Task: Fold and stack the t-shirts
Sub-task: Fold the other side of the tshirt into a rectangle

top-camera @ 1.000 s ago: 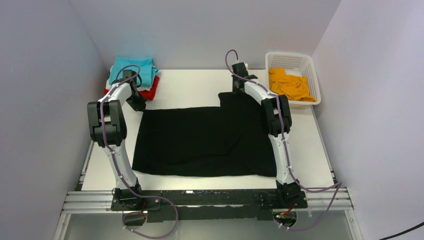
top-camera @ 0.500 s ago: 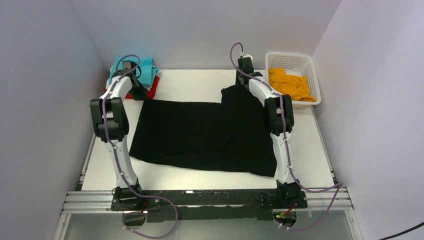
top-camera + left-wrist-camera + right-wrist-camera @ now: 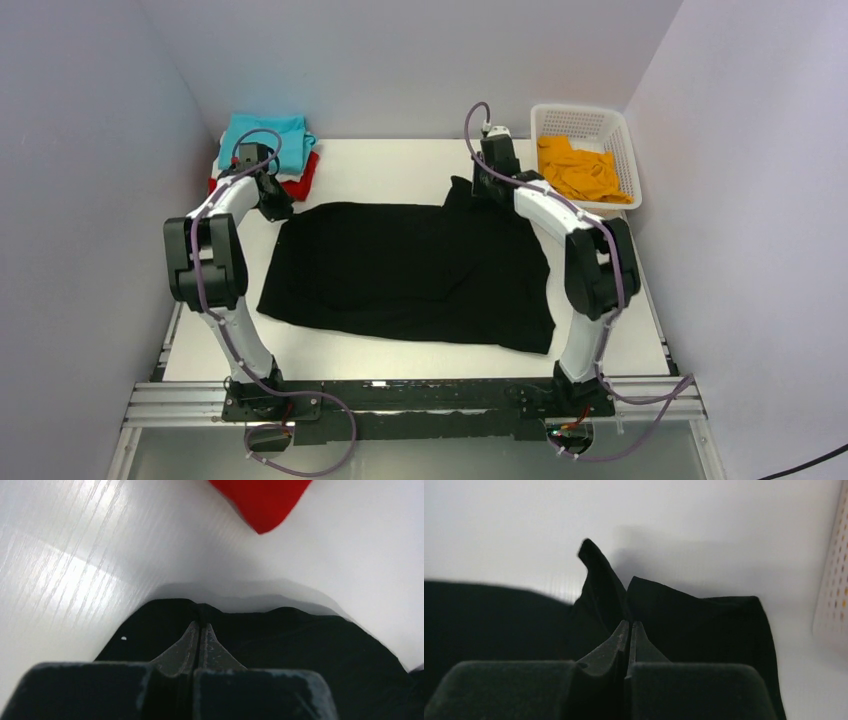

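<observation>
The black shirt lies spread on the bench just left of the basket; the right end effector is pinched closed on the corner nearest the basket, the left end effector on the back corner farthest from it; gripping both likely lets the arms pull the cloth flat for folding.

Both arms reach forward with elbows bent outward. The left gripper and the right gripper each pinch the black t-shirt's far edge.
</observation>
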You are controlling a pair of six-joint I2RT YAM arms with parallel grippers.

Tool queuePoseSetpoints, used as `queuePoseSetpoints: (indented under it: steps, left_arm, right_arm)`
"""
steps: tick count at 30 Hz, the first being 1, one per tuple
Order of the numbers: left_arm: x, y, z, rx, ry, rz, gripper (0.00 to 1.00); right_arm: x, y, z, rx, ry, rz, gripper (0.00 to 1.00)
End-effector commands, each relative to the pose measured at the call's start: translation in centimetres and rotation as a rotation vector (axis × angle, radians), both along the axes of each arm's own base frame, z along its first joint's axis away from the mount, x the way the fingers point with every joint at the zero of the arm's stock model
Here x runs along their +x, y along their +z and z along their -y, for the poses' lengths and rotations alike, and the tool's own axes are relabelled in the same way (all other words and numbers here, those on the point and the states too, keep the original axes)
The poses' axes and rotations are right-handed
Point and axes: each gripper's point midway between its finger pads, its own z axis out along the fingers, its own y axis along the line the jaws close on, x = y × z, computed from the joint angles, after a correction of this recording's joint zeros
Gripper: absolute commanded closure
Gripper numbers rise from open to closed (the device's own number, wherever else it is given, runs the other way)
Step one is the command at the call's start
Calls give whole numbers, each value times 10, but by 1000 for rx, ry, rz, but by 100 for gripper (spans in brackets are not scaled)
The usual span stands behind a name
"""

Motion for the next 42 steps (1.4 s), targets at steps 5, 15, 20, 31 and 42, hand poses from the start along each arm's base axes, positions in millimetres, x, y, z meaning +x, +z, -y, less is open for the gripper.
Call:
queuePoseSetpoints:
  steps: [5, 15, 20, 31, 42]
  left_arm:
    - [-21, 42, 6, 11, -27, 162, 100]
    - [-48, 42, 8, 35, -58, 231, 100]
    - [-55, 53, 5, 59, -50, 271, 100]
    - [-76, 51, -12, 134, 26, 279, 99]
    - [-97, 45, -50, 220, 213, 210, 52]
  right_arm:
    - [-79, 33, -9, -2, -13, 32, 100]
    - [-179, 50, -8, -25, 41, -10, 100]
    - [-213, 58, -3, 17, 72, -53, 100]
    - [-266, 43, -13, 82, 224, -176, 100]
    - [-339, -9, -30, 179, 369, -413, 65]
